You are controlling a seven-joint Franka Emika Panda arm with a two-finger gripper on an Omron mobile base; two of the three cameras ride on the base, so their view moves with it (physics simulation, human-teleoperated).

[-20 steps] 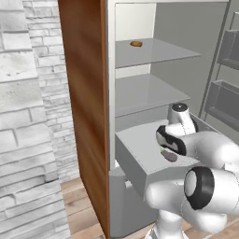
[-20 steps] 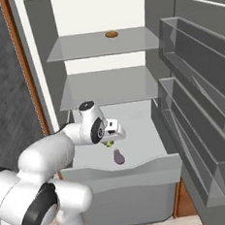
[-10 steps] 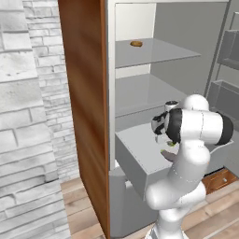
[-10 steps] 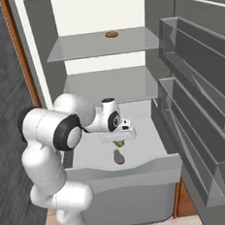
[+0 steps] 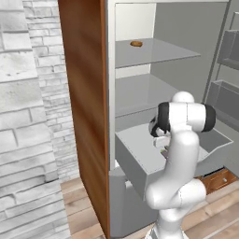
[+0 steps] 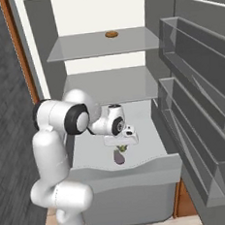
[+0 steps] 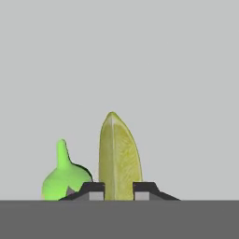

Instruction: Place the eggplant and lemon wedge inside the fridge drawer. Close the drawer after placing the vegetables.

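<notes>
In the left base view, a wooden side panel (image 5: 84,116) stood at the left. To its right the fridge was open, with the drawer (image 5: 140,161) pulled out below two shelves. The arm's white links rose in front of the drawer and hid most of its contents.

In the right base view, the drawer (image 6: 125,169) spanned the fridge's width and stood open. The eggplant (image 6: 118,156) lay on its floor near the front wall. The pincer (image 6: 121,146) hung just above it, pointing down into the drawer. A small yellow-green piece showed at its tips. A small orange-brown item (image 6: 111,34) sat on the top shelf, well apart from all this.

In the hand view, the eggplant's green stem end (image 7: 65,179) showed at the left. Just beside it, to the right, stood the lemon wedge (image 7: 119,158). The pincer (image 7: 119,190) was clenched on the wedge's lower end, one dark tip at each side. The wedge's long axis ran along the pincer, pointing away toward the pale drawer floor.

So the wedge was already over the drawer, directly above the floor and next to the eggplant. By my judgement, the coming move needed only a short descent and a release. The drawer front lay toward the robot from the pincer, and closing it was not yet done.
</notes>
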